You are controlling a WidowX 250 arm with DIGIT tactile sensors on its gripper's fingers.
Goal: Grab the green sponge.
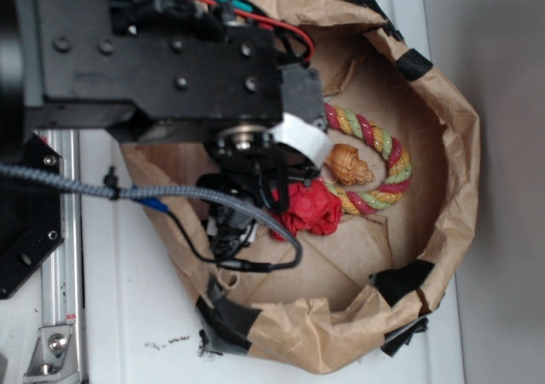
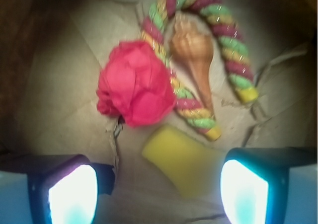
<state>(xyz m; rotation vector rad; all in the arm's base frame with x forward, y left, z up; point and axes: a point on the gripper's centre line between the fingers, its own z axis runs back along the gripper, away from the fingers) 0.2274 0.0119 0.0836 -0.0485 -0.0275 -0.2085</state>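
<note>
The green sponge (image 2: 183, 158) is a yellow foam wedge lying flat on the brown paper floor. In the wrist view it sits just ahead of my gripper (image 2: 159, 194), closer to the right finger than to the left one. The jaws stand wide open, nothing is between them, and neither finger (image 2: 72, 194) touches the sponge. In the exterior view the arm and gripper (image 1: 234, 218) hang over the left part of the paper basin and hide the sponge.
A red cloth lump (image 2: 135, 84) (image 1: 311, 209) lies just beyond the sponge. A red-green-yellow twisted rope (image 2: 226, 40) (image 1: 379, 158) curves around a brown seashell (image 2: 191, 55) (image 1: 349, 164). Crumpled paper walls (image 1: 451, 146) with black tape ring everything.
</note>
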